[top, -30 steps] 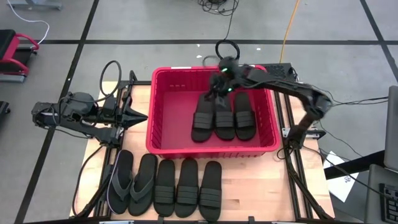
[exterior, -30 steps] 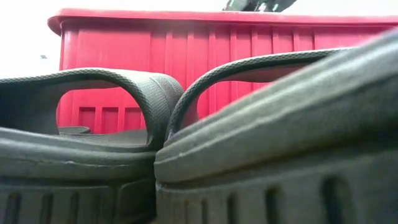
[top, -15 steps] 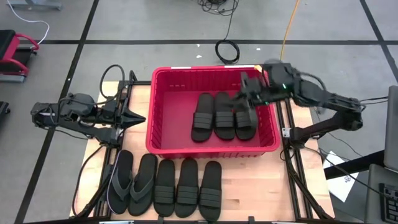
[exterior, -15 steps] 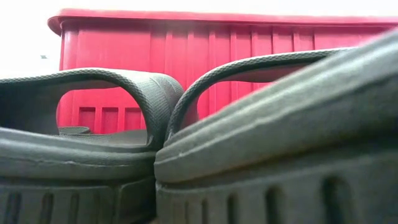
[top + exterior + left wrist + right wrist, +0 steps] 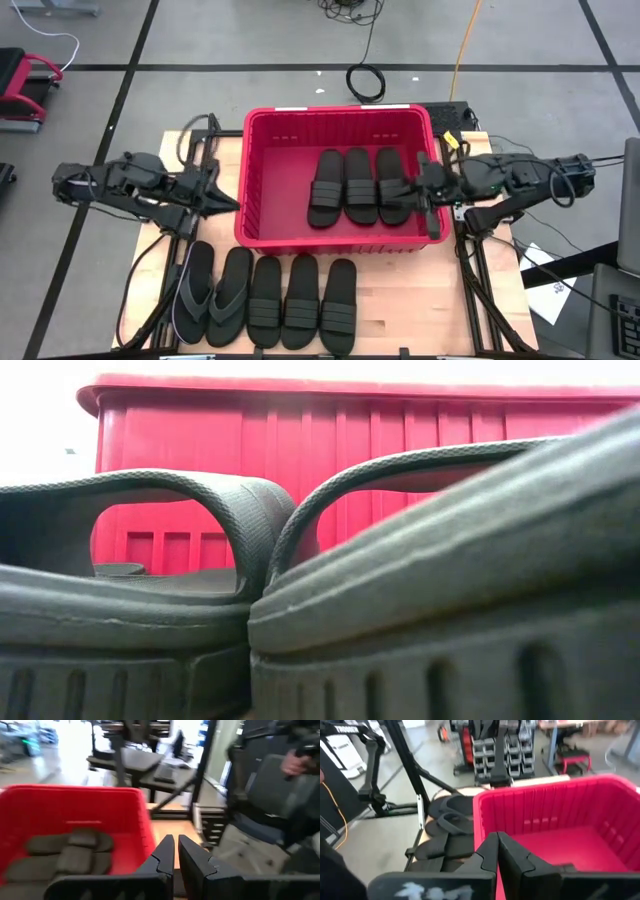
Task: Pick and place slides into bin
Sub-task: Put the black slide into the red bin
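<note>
High view shows the red bin [image 5: 262, 190] sitting at the far middle of the wooden table [image 5: 420, 310], ribbed walls and a thick rim all round. Three black slides with wide ribbed straps [image 5: 360, 187] lie flat inside it, side by side, pushed toward the right half, so the left half of the floor is bare red. Five more sit in a row on the table just near of the bin: two thin thong flip-flops [image 5: 212, 292] on the left, then three wide-strap slides [image 5: 302, 302] to their right, all touching or nearly so.

Right gripper [image 5: 428, 195] hangs over the bin's right wall, fingers pressed together with nothing in them. Left gripper [image 5: 225, 194] is moving just beside the bin's left wall, fingers together too, also holding nothing.

Low view is basically all rubber: a strap arch up close with the bin's red wall behind it.
</note>
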Robot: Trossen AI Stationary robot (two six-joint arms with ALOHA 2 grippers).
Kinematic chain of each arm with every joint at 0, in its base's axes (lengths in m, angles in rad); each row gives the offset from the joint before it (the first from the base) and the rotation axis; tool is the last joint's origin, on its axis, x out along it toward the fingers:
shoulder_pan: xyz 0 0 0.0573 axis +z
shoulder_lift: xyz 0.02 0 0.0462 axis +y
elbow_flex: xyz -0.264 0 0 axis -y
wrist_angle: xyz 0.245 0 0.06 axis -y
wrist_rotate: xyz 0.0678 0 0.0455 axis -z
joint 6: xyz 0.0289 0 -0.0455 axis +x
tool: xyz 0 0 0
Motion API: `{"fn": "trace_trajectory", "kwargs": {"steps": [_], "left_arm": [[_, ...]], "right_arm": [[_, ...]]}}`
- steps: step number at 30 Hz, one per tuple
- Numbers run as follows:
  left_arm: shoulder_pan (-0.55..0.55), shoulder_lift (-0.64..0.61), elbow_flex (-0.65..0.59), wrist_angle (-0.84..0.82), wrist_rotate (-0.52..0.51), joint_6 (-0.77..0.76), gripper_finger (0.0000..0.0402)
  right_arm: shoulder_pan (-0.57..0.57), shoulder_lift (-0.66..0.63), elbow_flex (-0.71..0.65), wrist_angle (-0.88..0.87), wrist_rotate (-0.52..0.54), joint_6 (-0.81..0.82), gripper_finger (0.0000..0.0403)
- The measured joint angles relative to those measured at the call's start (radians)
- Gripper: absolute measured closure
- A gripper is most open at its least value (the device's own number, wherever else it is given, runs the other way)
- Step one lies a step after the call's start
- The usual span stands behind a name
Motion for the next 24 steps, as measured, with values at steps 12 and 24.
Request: {"fn": "trace_trajectory", "kwargs": {"steps": [12, 24], "left_arm": [[-0.152, 0.483, 0.426, -0.067, -0.095, -0.043, 0.0381], [-0.211, 0.815, 0.574, -0.061, -0.024, -0.263, 0.038]], "right_arm": [[0.0, -0.276, -0.344, 0.194, -0.088, 0.017, 0.0403], [0.0, -0.324, -0.372, 0.205, -0.252, -0.005, 0.0403]]}}
